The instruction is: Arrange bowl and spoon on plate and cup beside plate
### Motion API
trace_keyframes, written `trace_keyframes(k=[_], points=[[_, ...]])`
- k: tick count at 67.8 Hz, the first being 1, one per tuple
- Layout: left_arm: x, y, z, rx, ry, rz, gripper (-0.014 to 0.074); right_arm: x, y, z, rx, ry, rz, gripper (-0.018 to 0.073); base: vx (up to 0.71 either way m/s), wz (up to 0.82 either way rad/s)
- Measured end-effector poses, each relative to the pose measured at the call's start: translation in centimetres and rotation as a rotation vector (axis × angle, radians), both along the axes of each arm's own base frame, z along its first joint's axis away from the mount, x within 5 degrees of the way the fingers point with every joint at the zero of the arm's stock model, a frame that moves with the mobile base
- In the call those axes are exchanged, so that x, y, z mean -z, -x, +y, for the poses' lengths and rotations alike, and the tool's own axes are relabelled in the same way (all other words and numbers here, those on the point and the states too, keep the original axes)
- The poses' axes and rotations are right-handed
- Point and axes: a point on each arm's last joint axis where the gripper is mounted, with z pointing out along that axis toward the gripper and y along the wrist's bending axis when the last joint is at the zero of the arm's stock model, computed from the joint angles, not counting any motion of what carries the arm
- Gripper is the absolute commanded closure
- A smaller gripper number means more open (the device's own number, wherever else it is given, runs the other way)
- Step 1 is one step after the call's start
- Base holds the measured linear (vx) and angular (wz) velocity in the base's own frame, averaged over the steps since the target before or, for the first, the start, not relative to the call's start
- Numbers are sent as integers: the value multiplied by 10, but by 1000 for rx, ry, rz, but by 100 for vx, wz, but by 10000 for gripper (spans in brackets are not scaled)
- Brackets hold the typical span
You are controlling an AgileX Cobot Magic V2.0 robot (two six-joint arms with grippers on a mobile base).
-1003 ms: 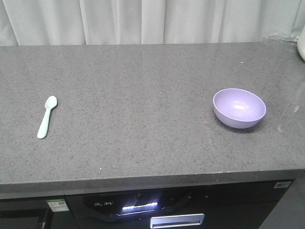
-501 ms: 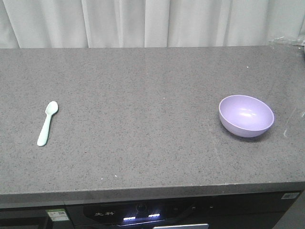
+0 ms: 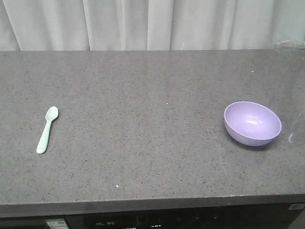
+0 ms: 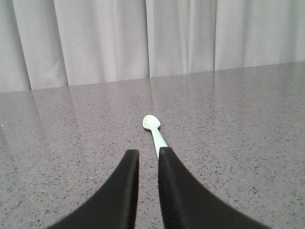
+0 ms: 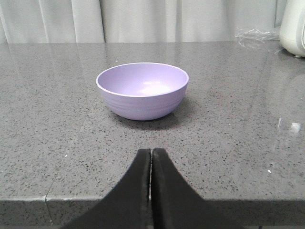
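Grey speckled stone desk (image 3: 143,95) fills the front view, with a pale pleated curtain (image 3: 143,24) hanging along its far edge.

Spoon (image 3: 47,130): pale mint green, flat on the left part of the desk. Its oval head points to the far side and the handle runs toward the near edge, leaning slightly left. Nothing touches it.

Bowl (image 3: 252,123): lilac, upright, mouth up, nothing inside. It stands on the right part of the desk, nearer the right edge than the middle and well apart from the spoon.

Left fingers (image 4: 126,176): black, curved, tips parted by a narrow slit, nothing held. The left wrist view looks along them to the spoon (image 4: 153,128), which lies well ahead of the tips, and lower. The handle's near end passes out of sight behind the tip of the right-hand finger. That tip does not touch the handle.

Right fingers (image 5: 140,181): pressed together, only a hairline seam between them, nothing held. They sit short of the near edge of the desk. The bowl (image 5: 142,90) is straight ahead on the far side of them, apart from the tips, casting a soft shadow.

Far right corner, right wrist view: crinkled clear plastic (image 5: 257,34) beside a white appliance (image 5: 293,26), partly cut off by the frame.
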Motion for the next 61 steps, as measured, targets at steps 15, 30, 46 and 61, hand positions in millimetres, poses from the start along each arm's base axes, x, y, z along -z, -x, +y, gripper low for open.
trace_keyframes(k=[15,30,46,61], points=[[0,0,0,0,0,0,485,0,0,0,0,0,0,562,4,1],[0,0,0,0,0,0,485,0,0,0,0,0,0,562,3,1],[0,0,0,0,0,0,485,0,0,0,0,0,0,562,3,0],[0,0,0,0,0,0,485,0,0,0,0,0,0,562,2,1]])
